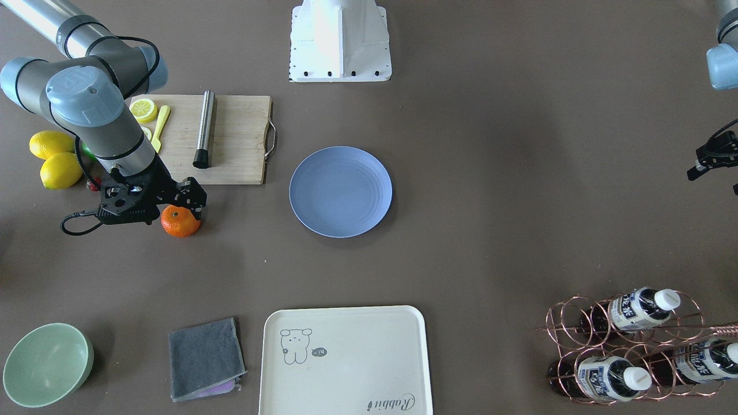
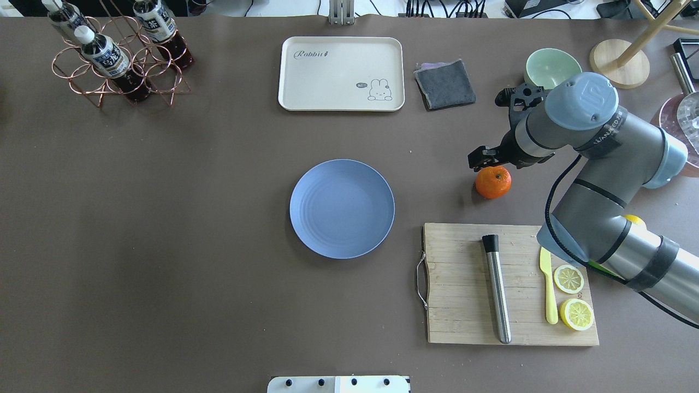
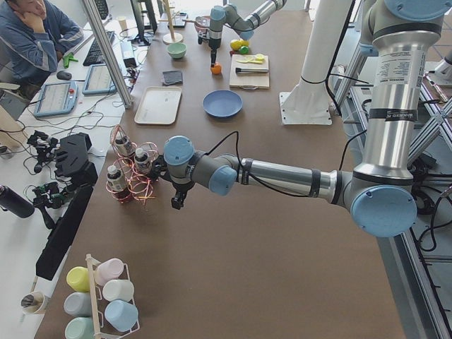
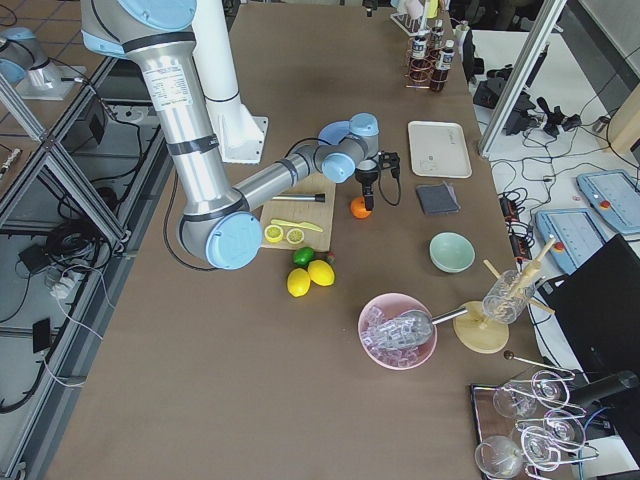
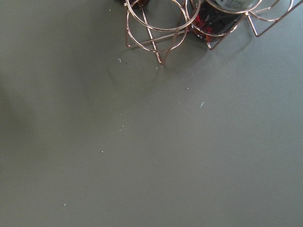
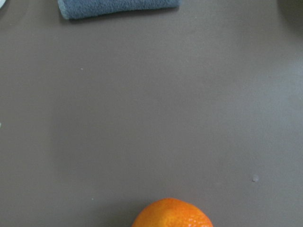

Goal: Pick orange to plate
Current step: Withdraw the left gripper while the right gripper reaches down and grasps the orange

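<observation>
Well, the right gripper (image 2: 483,158) hovers with the orange (image 2: 493,182) just beneath it; its jaws are parted.

The right wrist view's bottom edge cuts off the orange (image 6: 171,213). The right gripper (image 1: 191,203) partly masks its fingers with its own black body, their gap wide. The left gripper (image 1: 712,158) is cropped at the front view's edge. The right arm (image 1: 109,132) hides most of the lime (image 1: 87,151).
</observation>
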Controlling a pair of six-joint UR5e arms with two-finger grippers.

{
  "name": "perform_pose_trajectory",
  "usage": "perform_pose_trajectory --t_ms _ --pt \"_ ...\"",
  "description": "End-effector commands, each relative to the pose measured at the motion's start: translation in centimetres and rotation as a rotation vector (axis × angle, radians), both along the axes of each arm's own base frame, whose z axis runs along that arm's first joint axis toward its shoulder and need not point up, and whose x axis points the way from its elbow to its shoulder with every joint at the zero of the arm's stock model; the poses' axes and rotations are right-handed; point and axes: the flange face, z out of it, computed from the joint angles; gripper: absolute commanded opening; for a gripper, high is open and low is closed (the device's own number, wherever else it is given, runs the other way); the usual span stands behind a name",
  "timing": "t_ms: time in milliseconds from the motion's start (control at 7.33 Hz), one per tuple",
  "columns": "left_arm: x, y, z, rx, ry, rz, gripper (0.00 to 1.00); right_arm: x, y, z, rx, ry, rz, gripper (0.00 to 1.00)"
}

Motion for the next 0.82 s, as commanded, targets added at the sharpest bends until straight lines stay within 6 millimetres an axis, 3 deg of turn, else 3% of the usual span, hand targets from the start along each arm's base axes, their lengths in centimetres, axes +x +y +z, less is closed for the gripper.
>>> perform_pose_trajectory --t_ms 0,409,545,682 --pt "-0.10 0.05 -0.06 0.001 0.001 -0.001 0.98 -1.24 0.87 0.81 -0.008 0.015 -0.017 1.00" --pt "-0.10 0.05 -0.14 0.003 0.001 -0.001 0.98 -2.19 1.00 1.45 -0.009 0.033 -0.021 0.97" --pt "-0.11 0.11 -0.06 0.001 0.001 -0.001 0.98 -2.10 1.08 0.84 -0.007 0.023 -0.015 0.45" --pt "-0.11 0.11 -0.06 0.001 0.001 -0.001 0.98 -2.11 0.94 0.96 0.001 0.027 -0.024 0.02"
